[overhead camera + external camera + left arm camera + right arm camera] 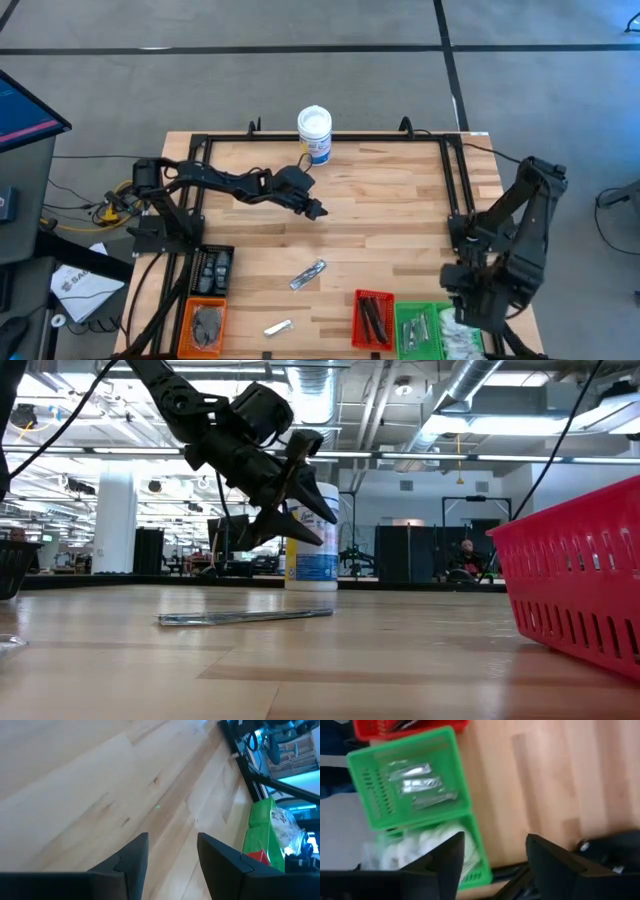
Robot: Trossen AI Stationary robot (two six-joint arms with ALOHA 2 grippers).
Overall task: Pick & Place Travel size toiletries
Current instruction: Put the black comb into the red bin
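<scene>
Nearest me along the table's front edge sits the row of trays: from overhead the orange tray at the left holds a grey clump, the red tray holds slim dark sticks, and the green tray sits at the right. The right tool hangs just over that green tray, and its own wrist camera shows what lies inside: silvery sachets in one compartment, clear packets with white contents in the next, seen between two fingers spread wide with nothing in them. Down at table level the red tray's wall fills the right side, and a flat silvery tube lies on the boards; from above it sits mid-table, with a second silvery sachet nearer the front edge between the orange and red trays. Farther back the left tool hovers above bare wood, clear of the table in the low view, jaws parted and empty; its wrist camera sees only planks between the fingers. At the far edge stands the white tub with its blue label.
</scene>
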